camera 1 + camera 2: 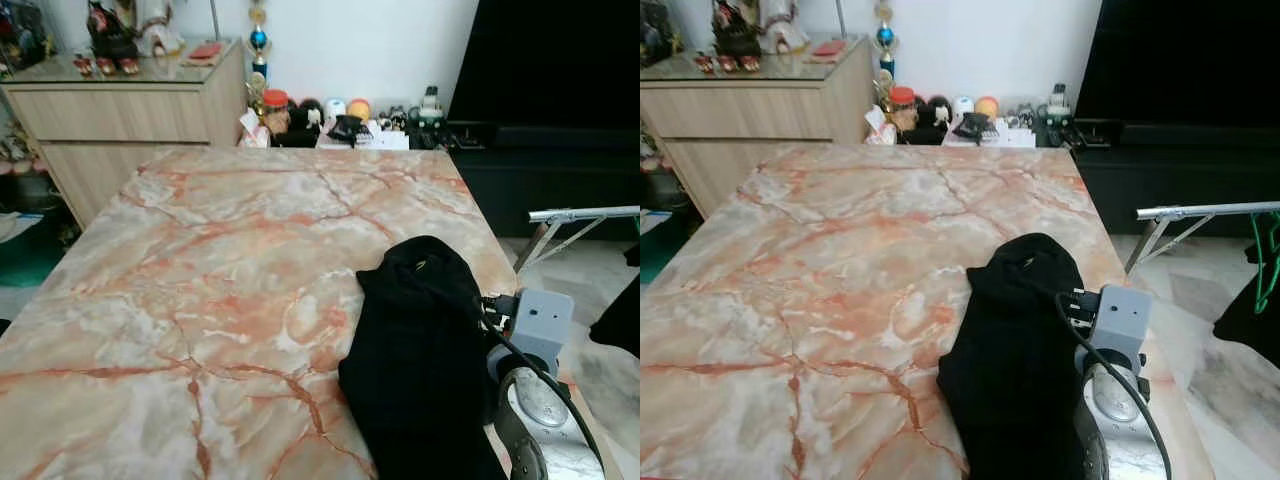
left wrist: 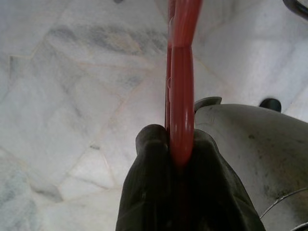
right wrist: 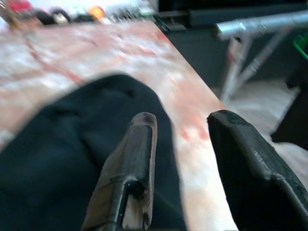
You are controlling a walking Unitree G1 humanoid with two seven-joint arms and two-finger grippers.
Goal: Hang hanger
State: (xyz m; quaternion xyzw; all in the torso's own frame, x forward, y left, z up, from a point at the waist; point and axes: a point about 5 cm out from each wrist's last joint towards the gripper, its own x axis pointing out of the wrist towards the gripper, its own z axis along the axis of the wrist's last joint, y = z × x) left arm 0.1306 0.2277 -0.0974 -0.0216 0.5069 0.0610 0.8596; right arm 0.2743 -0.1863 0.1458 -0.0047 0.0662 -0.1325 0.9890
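A marble table (image 1: 200, 280) with pink and orange veins takes up most of the head views; a black garment (image 1: 425, 350) lies crumpled on the table near its right edge, towards the robot; the right gripper (image 3: 180, 139) hovers just above that garment at the table's edge, its two black fingers (image 3: 137, 144) apart with nothing between them, one over the cloth and the other over bare marble beside it; the grey wrist housing (image 1: 540, 320) of that arm shows just right of the garment, with a black cable (image 1: 1110, 375) looping over it.

The left gripper (image 2: 180, 159) is down beside the table over pale marble floor (image 2: 62, 86); its fingers are pressed together on a red hanger (image 2: 181, 82), a thin red bar that runs straight out from between the fingertips.

To the right of the table stands a metal drying rack (image 1: 1200, 212), its silver rail level and its near end close to the table's edge; a green hanger (image 1: 1268, 250) and dark clothing (image 1: 1250, 320) hang from it; beyond the table's far end sit a wooden sideboard (image 1: 130, 115) and a row of small figurines (image 1: 320, 115) against the white wall.
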